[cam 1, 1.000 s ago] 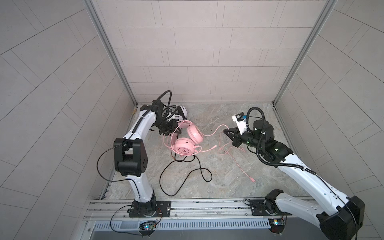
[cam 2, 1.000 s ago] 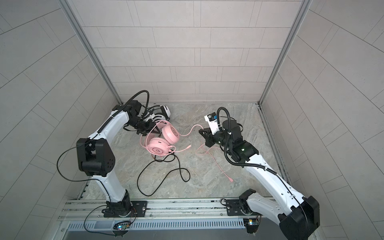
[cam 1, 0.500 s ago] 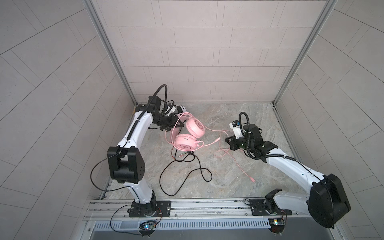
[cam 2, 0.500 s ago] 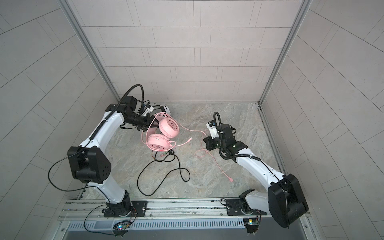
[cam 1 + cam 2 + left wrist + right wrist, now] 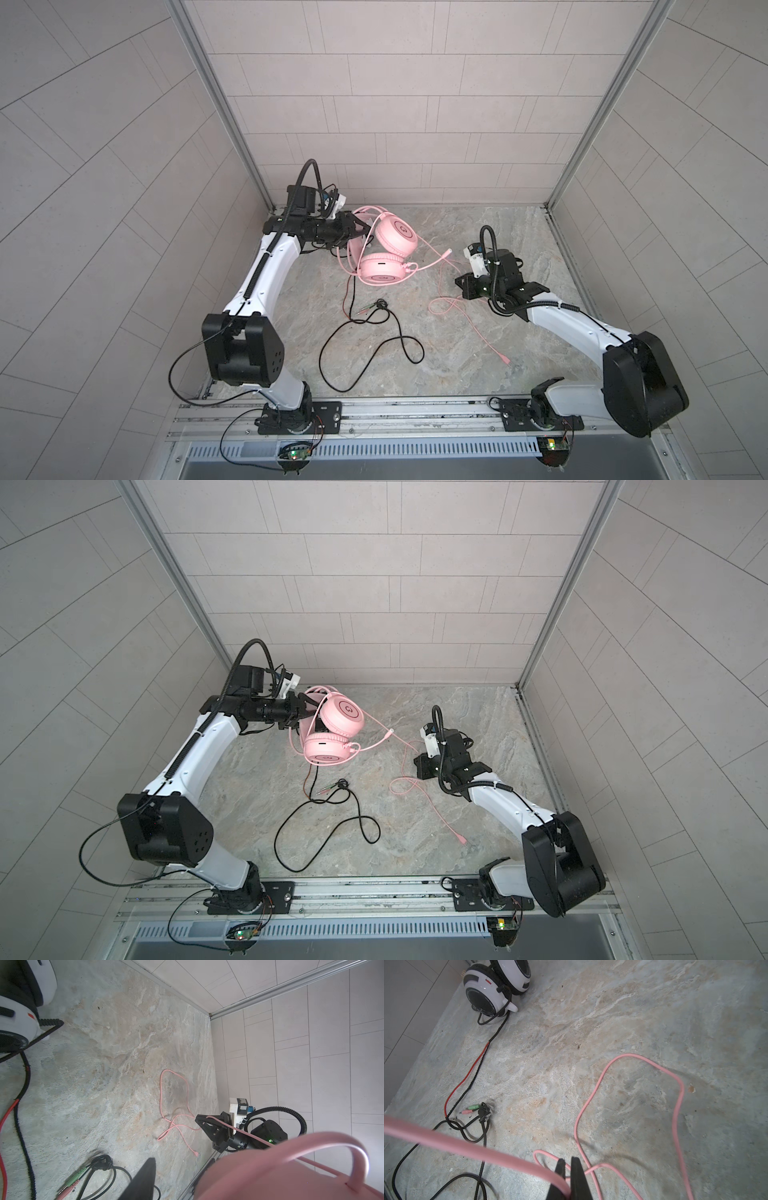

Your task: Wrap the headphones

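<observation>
While clamped at its band by the left gripper [image 5: 359, 227], upper left of centre in both top views: pink headset [image 5: 395, 237]. White-and-black headset [image 5: 483, 987] on floor [image 5: 478, 353] beside wall. Mid-frame, black cable [image 5: 380, 305] lying loose. Right of centre, right gripper [image 5: 460, 286] pinched tight on pink cable [image 5: 679, 1088].

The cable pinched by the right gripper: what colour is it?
Pink; the cable shows best in the right wrist view.
</observation>
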`<state>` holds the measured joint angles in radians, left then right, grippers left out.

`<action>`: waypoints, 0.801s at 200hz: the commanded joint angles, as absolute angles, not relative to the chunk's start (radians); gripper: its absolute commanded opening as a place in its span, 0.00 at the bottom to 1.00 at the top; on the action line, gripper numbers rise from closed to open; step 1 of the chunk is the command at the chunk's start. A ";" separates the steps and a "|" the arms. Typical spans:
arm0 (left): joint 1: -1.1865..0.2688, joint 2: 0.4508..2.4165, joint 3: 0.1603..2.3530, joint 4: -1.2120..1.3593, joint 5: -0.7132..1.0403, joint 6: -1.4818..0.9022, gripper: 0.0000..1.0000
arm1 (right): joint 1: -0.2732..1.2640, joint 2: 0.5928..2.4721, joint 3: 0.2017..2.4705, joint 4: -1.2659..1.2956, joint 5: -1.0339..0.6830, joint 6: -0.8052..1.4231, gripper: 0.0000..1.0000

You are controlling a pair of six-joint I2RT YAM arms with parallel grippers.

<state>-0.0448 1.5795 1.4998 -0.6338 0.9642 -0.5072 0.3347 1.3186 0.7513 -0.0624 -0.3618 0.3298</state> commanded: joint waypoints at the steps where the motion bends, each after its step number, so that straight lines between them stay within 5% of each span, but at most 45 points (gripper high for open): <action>1: -0.018 1.516 1.485 -0.480 1.059 -0.650 0.00 | 0.322 1.336 0.735 -0.089 -0.347 0.349 0.01; 65: -0.001 1.462 1.408 -0.229 1.019 -0.860 0.00 | 0.322 1.361 0.736 -0.077 -0.384 0.365 0.01; 160: -0.170 1.380 1.303 0.003 0.487 -1.120 0.00 | 0.532 1.466 0.771 0.163 -0.406 0.529 0.04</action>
<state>-0.1310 1.4185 1.2881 -0.1677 0.6300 -0.9848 0.4858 1.4685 0.7765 0.0803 -0.4297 0.4454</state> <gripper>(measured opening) 0.505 0.053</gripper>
